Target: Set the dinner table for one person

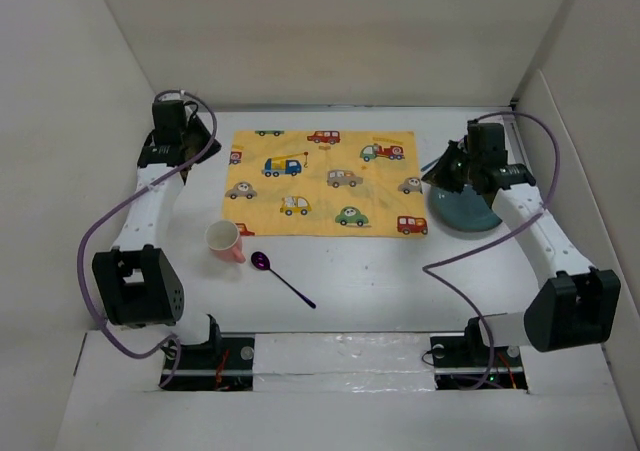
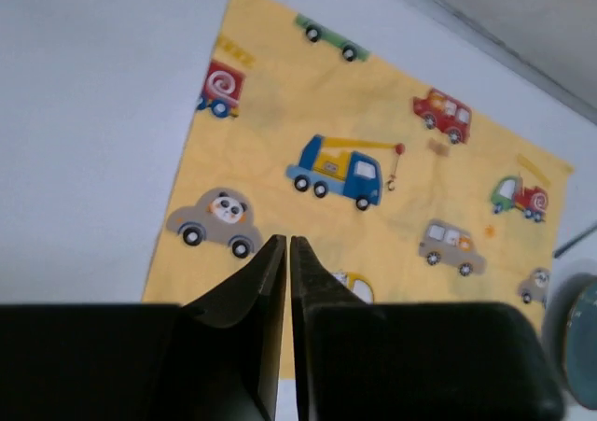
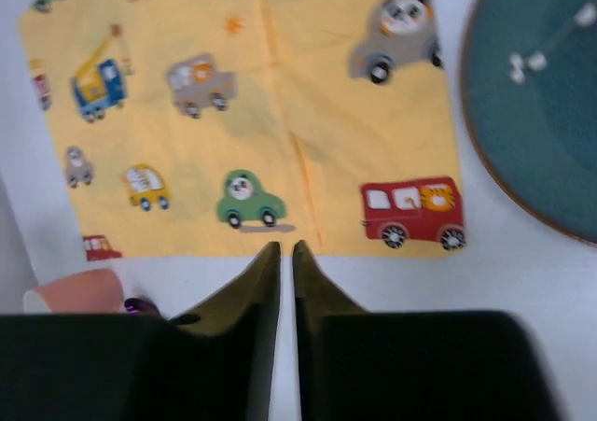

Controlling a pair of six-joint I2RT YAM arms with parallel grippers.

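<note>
The dinner table (image 1: 380,281) is a large white surface. A yellow placemat printed with cars (image 1: 325,181) lies flat at its middle back, also in the left wrist view (image 2: 373,160) and right wrist view (image 3: 252,113). A teal plate (image 1: 462,214) lies right of the mat, partly under my right gripper (image 1: 452,167); it shows in the right wrist view (image 3: 541,94). A pink cup (image 1: 224,241) stands upright left of front, with a purple spoon (image 1: 282,278) beside it. My left gripper (image 1: 200,131) hovers shut and empty off the mat's left edge. My right gripper is shut and empty too.
White walls (image 1: 340,41) border the table on three sides. Purple cables (image 1: 110,221) loop along both arms. The arm bases (image 1: 210,356) sit at the near edge.
</note>
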